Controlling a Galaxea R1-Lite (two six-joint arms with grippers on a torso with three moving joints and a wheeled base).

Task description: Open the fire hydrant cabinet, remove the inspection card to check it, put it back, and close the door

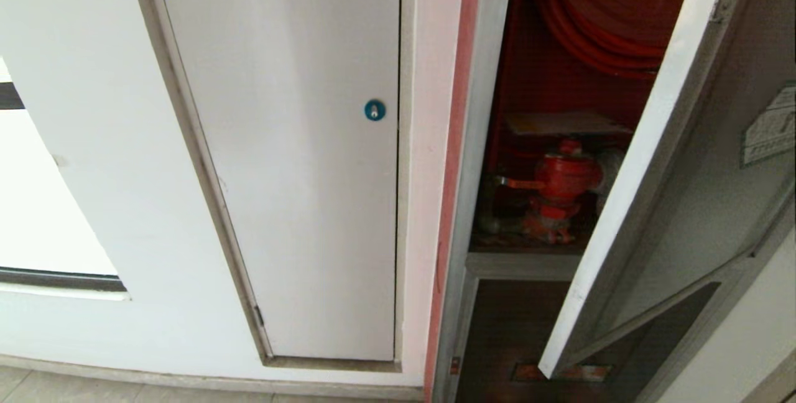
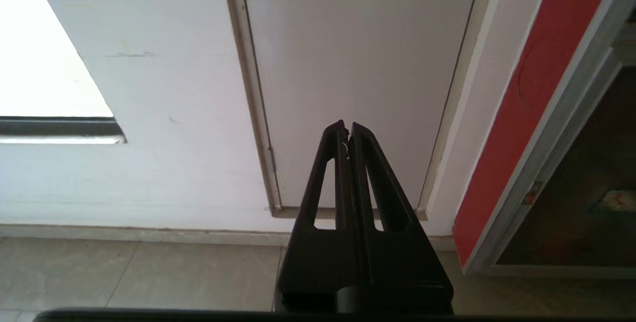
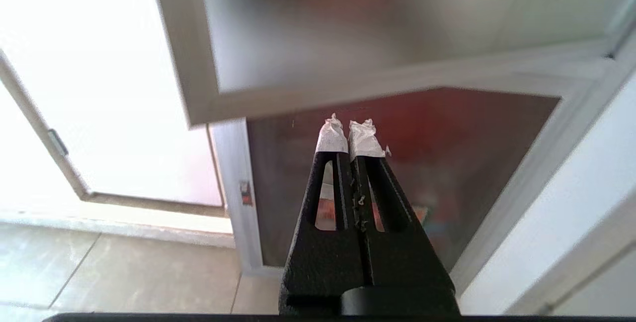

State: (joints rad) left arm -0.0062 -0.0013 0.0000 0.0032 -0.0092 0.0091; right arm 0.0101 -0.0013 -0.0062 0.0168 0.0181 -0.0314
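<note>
Inspection card lies flat on a shelf inside the open fire hydrant cabinet, up and far from the right gripper, the nearer one; both grippers' jaws pressed together, empty.

The head view looks forward and down at a wall, close up, taking in a plain white panel with a blue round lock and, to its right, the silver-framed red-lined fire hydrant cabinet with its silver-framed glass door swung out. The left wrist view looks low along its black jaws at the same white panel and the tiled floor. The right wrist view faces the door's lower corner from near; both wrist views share the floor.
</note>
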